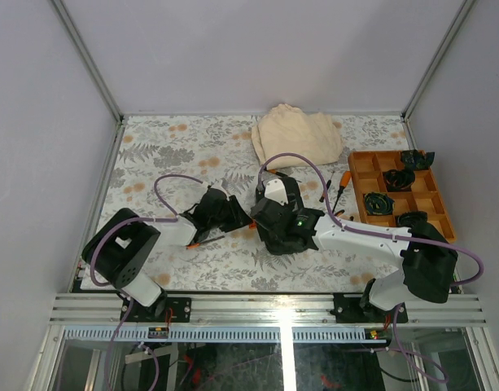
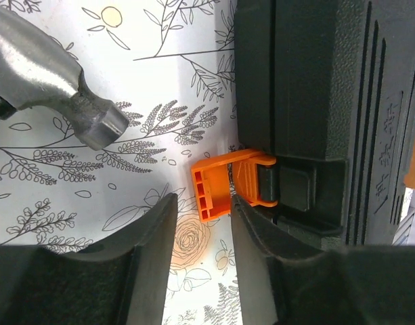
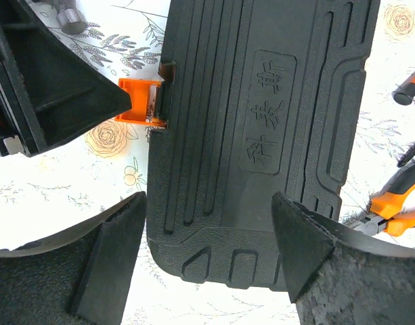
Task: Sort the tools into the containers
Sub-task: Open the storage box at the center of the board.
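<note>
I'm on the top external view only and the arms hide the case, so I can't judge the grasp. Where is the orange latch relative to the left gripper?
Observer: The left wrist view shows the orange latch swung out from the black case. Its tip is between the left gripper fingertips, with a gap showing on one side.
Operator: And the right gripper?
Observer: The right gripper is open wide over one end of the case, which is shut.
Operator: Anything near the latch?
Observer: A hammer head lies on the table, apart from the latch.

Tool case (image 3: 214, 135) lid: three embossed Chinese characters (image 3: 265, 112), rotated sideways.
</note>
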You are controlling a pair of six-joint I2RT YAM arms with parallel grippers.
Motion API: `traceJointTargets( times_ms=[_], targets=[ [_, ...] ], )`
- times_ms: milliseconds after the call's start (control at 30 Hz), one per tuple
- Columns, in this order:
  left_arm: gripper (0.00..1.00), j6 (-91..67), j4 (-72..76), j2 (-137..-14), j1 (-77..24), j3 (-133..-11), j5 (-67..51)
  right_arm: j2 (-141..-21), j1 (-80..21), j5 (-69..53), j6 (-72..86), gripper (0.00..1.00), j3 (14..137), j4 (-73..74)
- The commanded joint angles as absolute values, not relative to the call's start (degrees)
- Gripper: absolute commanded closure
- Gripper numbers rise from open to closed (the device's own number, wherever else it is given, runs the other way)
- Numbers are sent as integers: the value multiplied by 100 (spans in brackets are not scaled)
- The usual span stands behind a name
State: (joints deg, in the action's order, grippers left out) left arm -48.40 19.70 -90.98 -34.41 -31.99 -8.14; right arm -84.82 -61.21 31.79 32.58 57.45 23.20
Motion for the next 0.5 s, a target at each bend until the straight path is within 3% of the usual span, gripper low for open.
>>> traceJointTargets(
  times_ms=[0, 267, 467],
  targets=[
    [65, -4922, 1666, -9418, -3490, -3153, -641, -8374, -6091, 3180, 3375, 22, 5791, 2186],
    [71, -4988, 1707, -9599, -3540, -3103, -539, -8523, -6091, 3182, 3322, 25, 5883, 2350],
    [75, -4991, 1658, -9704, -3560, -3064, -435, -8879, -6091, 3235, 3171, 8, 6135, 2519]
  ],
)
